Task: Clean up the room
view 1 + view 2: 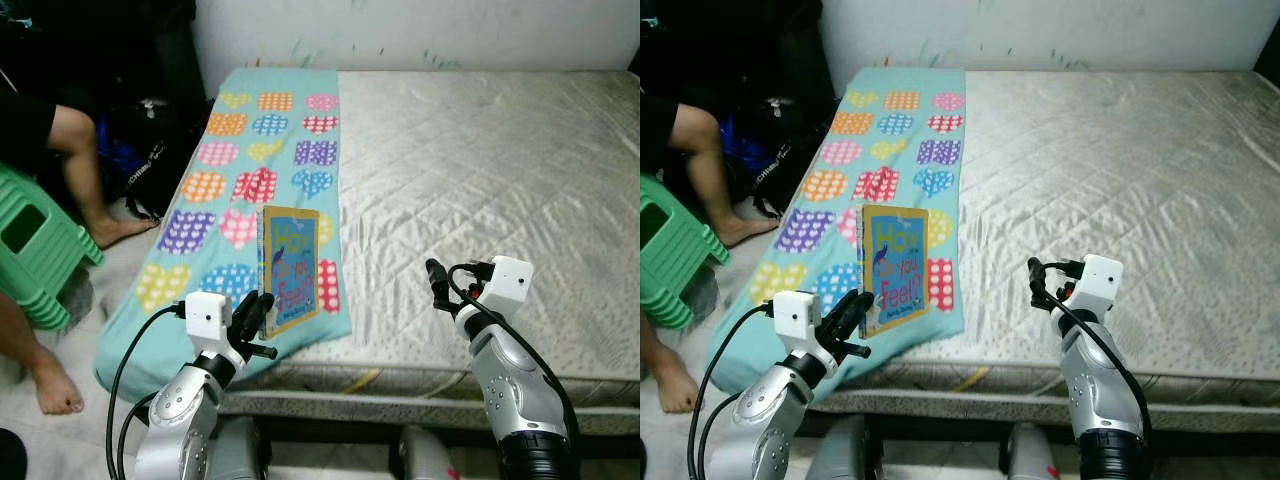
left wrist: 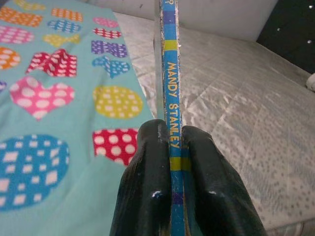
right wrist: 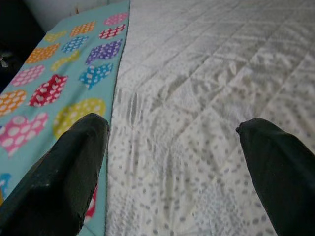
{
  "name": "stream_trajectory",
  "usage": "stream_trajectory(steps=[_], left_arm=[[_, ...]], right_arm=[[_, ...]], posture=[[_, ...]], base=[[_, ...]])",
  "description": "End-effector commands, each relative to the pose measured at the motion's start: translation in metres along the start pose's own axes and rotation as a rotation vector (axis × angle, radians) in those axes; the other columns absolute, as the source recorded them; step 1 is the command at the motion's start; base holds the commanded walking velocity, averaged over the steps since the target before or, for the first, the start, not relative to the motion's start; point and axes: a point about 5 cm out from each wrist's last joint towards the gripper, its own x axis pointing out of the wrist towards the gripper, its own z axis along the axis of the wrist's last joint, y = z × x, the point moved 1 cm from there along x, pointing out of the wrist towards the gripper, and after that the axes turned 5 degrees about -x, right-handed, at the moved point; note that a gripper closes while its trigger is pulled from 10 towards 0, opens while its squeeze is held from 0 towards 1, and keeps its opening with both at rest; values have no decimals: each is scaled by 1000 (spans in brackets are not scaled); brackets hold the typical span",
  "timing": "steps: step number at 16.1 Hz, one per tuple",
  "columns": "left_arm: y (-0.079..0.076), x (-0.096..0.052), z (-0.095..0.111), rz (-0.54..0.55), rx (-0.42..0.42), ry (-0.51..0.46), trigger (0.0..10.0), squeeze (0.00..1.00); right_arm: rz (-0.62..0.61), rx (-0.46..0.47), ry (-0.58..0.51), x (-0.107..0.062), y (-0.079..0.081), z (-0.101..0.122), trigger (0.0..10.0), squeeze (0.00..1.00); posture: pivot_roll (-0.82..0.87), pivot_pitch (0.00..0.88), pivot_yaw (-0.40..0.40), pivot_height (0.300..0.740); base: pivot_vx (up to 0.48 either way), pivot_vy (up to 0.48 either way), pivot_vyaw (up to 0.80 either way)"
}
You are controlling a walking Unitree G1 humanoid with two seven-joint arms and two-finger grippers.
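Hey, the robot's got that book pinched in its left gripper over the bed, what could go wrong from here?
1. The left gripper clamps the book only at its bottom edge, by the spine. The book stands tall above the fingers, so it may tip or slip out.
2. It hangs above the blanket at the mattress edge; if dropped, it might slide to the floor.
3. A person's foot is beside the left arm, so a swing could hit it.
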Motion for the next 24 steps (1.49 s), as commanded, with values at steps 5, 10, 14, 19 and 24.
stream_trajectory(steps=[5,10,14,19,24], left_arm=[[1,8,14,36,17,-51,941,0],[-2,13,16,33,69,-29,10000,0],[10,8,23,71,158,32,10000,0],[18,10,30,58,145,14,10000,0],[11,0,16,157,116,-23,10000,0]], right_arm=[[-29,-17,-10,0,-10,1,10000,0],[-41,-18,-17,2,-11,3,10000,0],[-41,-28,-31,-1,-9,5,10000,0],[-92,-38,-61,-6,-18,5,10000,0],[-165,-43,-8,-15,-21,-13,10000,0]], posture=[[-108,0,32,740],[-111,0,34,740],[-135,0,40,740],[-152,0,54,740],[-129,0,37,740]], base=[[0,0,0],[0,0,0],[0,0,0],[0,0,0],[0,0,-270]])
